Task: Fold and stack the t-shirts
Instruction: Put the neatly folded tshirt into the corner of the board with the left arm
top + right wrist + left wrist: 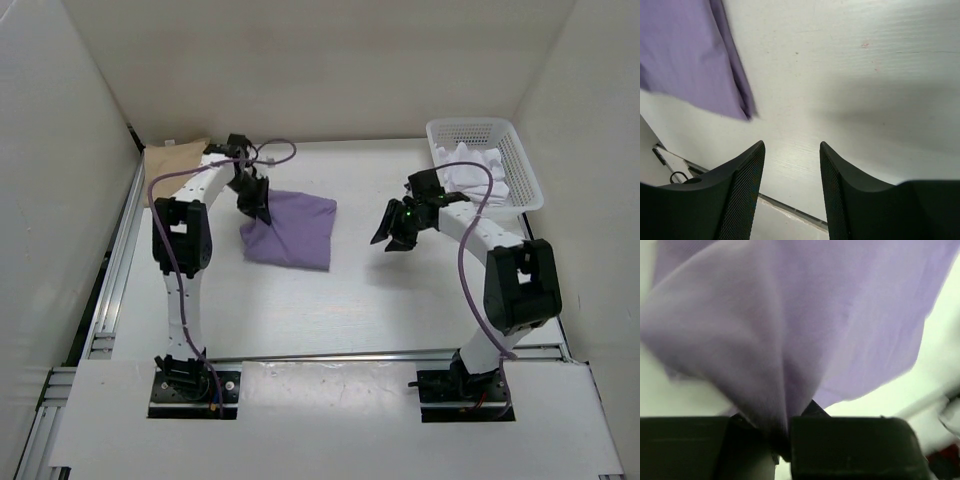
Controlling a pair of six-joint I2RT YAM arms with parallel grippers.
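Observation:
The lavender t-shirt (297, 230) lies folded on the table left of centre. My left gripper (255, 205) is shut on its left edge, and the cloth bunches up between the jaws in the left wrist view, where the lavender t-shirt (805, 325) fills the frame above my left gripper (784, 434). The tan t-shirt (176, 160) lies at the back left corner. The white t-shirt (478, 176) sits crumpled in the basket. My right gripper (394, 236) hovers open right of the lavender shirt, with only bare table between the fingers of my right gripper (791, 156). A corner of the lavender t-shirt (687, 55) shows there.
The white perforated basket (524, 160) stands at the back right against the wall. White walls close in the table on three sides. A metal rail (110, 280) runs along the left edge and another along the front by the arm bases.

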